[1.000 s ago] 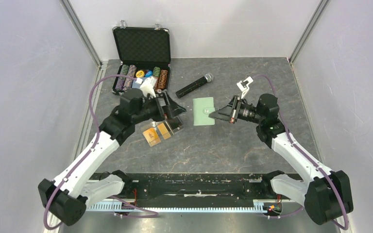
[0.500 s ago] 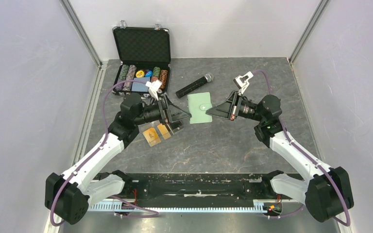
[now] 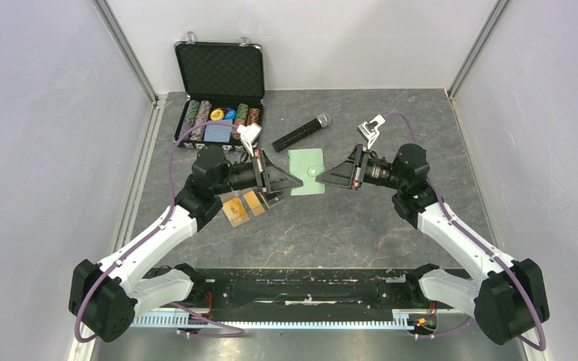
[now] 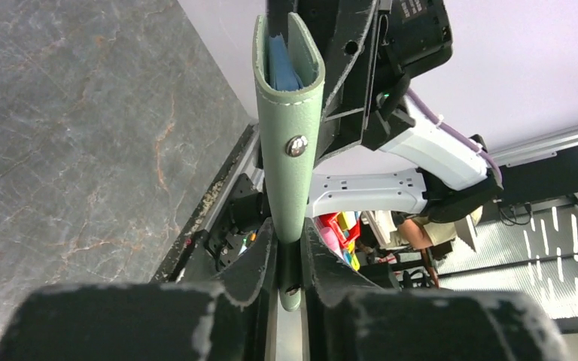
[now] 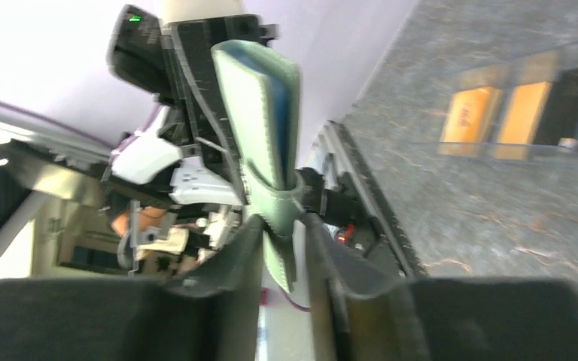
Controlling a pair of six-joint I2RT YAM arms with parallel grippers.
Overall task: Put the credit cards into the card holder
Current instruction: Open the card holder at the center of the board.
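The sage-green card holder hangs folded above the table between my two grippers, its snap button facing up and its light blue lining showing at the fold. My left gripper is shut on the card holder's left edge. At the holder's right edge my right gripper has its jaws slightly apart around a thin flap, with a gap on one side. Two orange credit cards and a dark one lie below.
The cards lie by a clear plastic tray under my left wrist. An open black case of poker chips with a blue block stands at the back left. A black microphone lies behind the holder.
The right gripper carried the card holder left and off the table. My left gripper swung in and closed on its left edge. The right jaws have loosened a little.
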